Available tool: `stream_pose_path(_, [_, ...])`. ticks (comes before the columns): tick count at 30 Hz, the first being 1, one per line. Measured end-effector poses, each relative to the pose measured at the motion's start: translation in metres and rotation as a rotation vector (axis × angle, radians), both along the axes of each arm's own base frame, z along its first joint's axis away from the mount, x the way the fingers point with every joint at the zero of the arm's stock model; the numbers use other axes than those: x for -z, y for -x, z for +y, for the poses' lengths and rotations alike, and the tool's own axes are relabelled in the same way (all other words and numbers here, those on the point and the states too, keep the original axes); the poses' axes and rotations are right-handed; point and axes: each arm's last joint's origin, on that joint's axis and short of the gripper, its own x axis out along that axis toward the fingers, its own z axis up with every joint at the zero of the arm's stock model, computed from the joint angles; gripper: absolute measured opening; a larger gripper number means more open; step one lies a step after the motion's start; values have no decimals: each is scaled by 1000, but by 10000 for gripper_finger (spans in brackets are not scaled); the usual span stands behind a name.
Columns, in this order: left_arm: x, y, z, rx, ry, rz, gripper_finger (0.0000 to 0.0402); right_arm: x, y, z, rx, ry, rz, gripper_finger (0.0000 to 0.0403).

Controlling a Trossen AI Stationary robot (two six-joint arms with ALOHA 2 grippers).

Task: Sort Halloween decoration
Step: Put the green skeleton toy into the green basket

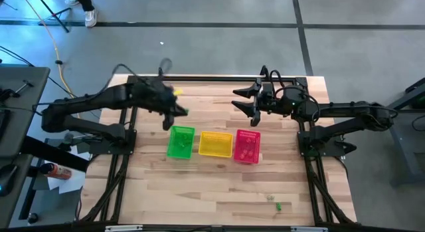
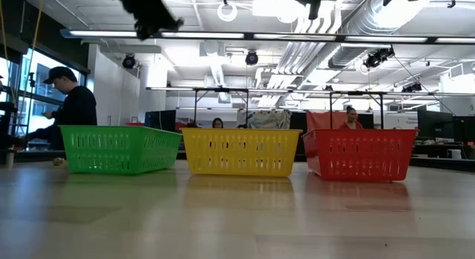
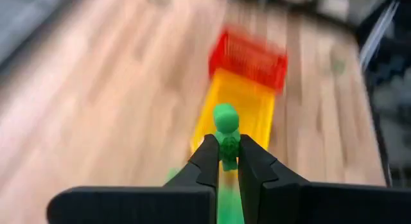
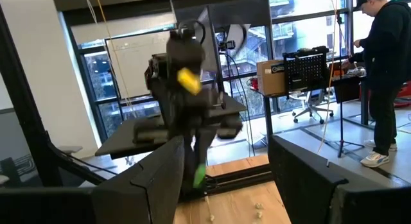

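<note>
Spanning the frame, wooden table [image 1: 219, 185] (person [image 2: 70, 110] behind).

A lab: exposed ceiling ducts [image 2: 371, 21], test rigs, glass walls [image 4: 122, 76].

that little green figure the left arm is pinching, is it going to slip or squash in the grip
Probably stiff: the green figure keeps its round head and body shape between the left gripper fingers. It looks like smooth plastic, pinched only at its narrow middle, so it could twist or slip. Likely very light, being tiny beside the yellow basket.
</note>
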Motion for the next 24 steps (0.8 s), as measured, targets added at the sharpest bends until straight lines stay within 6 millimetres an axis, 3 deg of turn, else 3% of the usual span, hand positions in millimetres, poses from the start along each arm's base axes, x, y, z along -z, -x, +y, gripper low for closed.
stream_pose_path(9, [73,-34,-12,63,147,505,8,1,0,0,0,-2,9,220])
stream_pose_path(15, [128,-45,-15,68,185,714,8,1,0,0,0,-2,11,220])
stream_pose_path(19, [148,-49,-16,76,197,769,22,2,0,0,0,-3,17,220])
stream_pose_path(24, [152,-53,-16,123,169,742,62,3,0,0,0,-4,30,220])
